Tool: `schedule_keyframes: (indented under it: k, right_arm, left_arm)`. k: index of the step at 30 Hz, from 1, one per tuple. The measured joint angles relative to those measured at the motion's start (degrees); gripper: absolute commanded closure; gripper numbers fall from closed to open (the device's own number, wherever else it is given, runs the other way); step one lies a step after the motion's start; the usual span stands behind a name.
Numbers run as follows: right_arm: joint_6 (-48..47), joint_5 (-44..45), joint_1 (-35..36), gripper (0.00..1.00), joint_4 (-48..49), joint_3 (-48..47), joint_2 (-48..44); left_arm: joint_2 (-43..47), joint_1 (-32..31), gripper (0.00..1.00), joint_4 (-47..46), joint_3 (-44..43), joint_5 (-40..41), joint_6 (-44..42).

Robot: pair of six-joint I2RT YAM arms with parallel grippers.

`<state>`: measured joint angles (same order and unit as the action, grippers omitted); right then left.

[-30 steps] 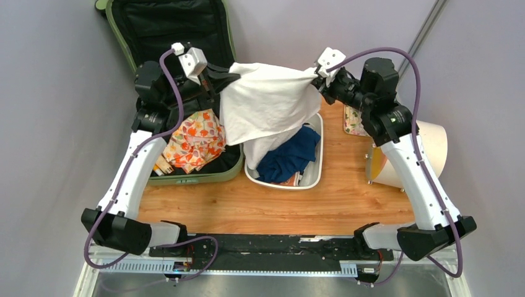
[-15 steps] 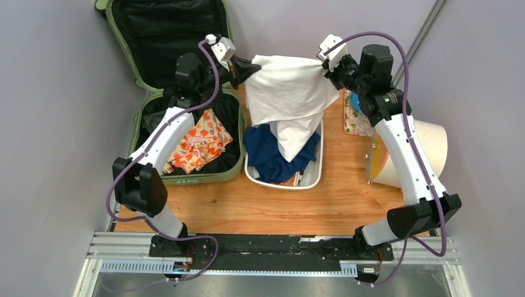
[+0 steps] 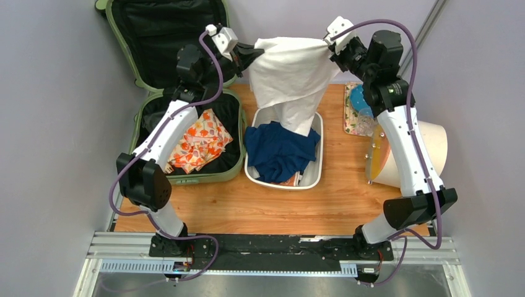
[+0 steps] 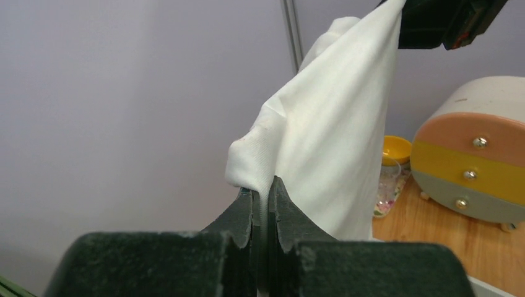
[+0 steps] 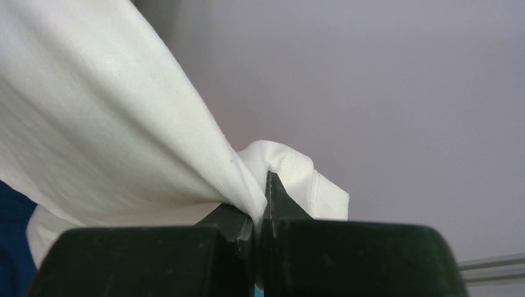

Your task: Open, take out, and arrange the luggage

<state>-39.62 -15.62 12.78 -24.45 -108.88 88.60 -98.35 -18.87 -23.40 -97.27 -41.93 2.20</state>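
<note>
The sage-green suitcase [image 3: 186,179] lies open at the left, its lid up against the wall, with an orange floral cloth [image 3: 199,139] inside. My left gripper [image 3: 257,51] and right gripper [image 3: 330,43] are each shut on a top corner of a white cloth [image 3: 291,77], holding it spread high above the white tub [image 3: 312,176]. The cloth's lower end hangs down to the tub, over a navy garment [image 3: 278,151]. In the left wrist view the gripper [image 4: 264,192] pinches the white cloth [image 4: 334,142]. In the right wrist view the gripper [image 5: 260,210] pinches the white cloth [image 5: 93,130].
A cream cylinder with an orange end [image 3: 408,154] lies at the right edge. A patterned mat [image 3: 354,114] with a cup is behind it. In the left wrist view a small drawer unit [image 4: 477,154] stands on the wood.
Both grippers moved back with the white cloth, keeping it stretched between them. The left arm swung from the suitcase toward the centre.
</note>
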Motion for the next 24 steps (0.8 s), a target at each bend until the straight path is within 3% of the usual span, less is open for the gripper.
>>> schedule_keyframes:
  k: [7, 14, 19, 24]
  right_arm:
    - [1.36, -3.67, 0.28, 1.0, -3.13, 14.78, -7.93]
    - [2.84, -11.37, 2.12, 1.0, -12.76, 30.32, -23.12]
    - [3.65, -16.04, 3.19, 1.0, -18.03, 35.78, -29.77]
    - [4.72, -16.92, 3.17, 1.0, -20.61, 36.96, -26.99]
  left_arm:
    - [10.19, -0.22, 1.0, 1.46, 20.2, -5.66, -1.18]
    - [26.58, -0.98, 1.0, 6.54, 39.6, -11.65, -2.45]
    - [33.33, -2.34, 1.0, 11.65, 45.53, -13.44, -4.0]
    - [32.59, -4.04, 1.0, 16.48, 47.89, -12.48, -5.05]
